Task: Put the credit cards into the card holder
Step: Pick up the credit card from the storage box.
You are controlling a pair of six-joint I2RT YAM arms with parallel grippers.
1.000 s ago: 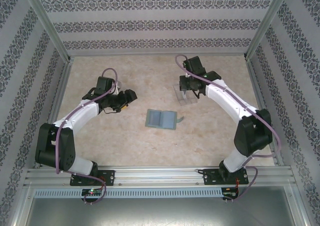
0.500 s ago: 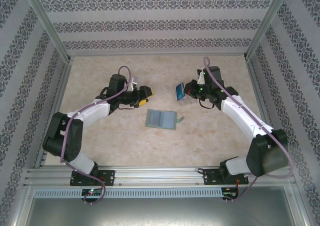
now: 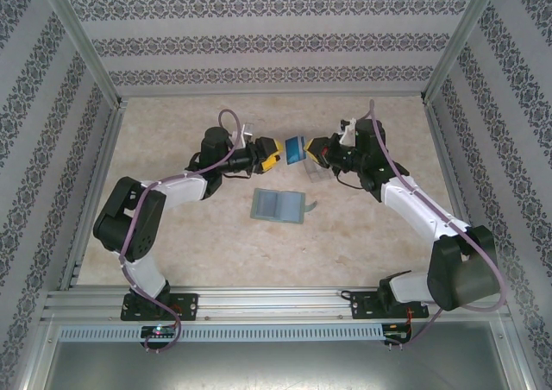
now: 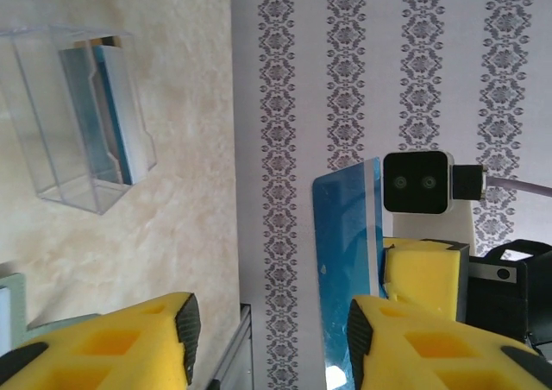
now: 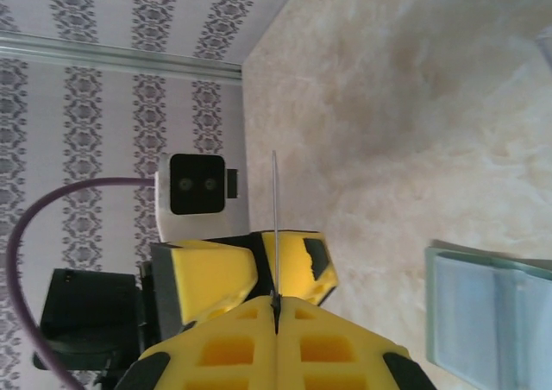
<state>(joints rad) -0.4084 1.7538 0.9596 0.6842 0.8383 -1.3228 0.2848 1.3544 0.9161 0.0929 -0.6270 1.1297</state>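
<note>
My right gripper [image 3: 316, 151] is shut on the edge of a blue credit card [image 3: 296, 150] and holds it in the air over the middle of the table. The card shows edge-on [image 5: 275, 226] above my right gripper [image 5: 276, 302]. My left gripper [image 3: 274, 155] faces it, open, its jaws on either side of the card's free end. The card [image 4: 345, 252] stands close to the right finger, with a wide gap to the left one, around my left gripper [image 4: 272, 325]. The grey-green card holder [image 3: 279, 206] lies open and flat on the table below.
A clear plastic box [image 4: 82, 114] stands on the table behind the grippers with another card upright inside it. It sits just beside the right wrist [image 3: 315, 169]. Patterned walls and metal frame rails enclose the table. The card holder's edge [image 5: 492, 321] shows at the lower right.
Both arms have swung inward to the middle. The right gripper has carried the blue card away from the clear box to the left. The left gripper's jaws have narrowed around the card.
</note>
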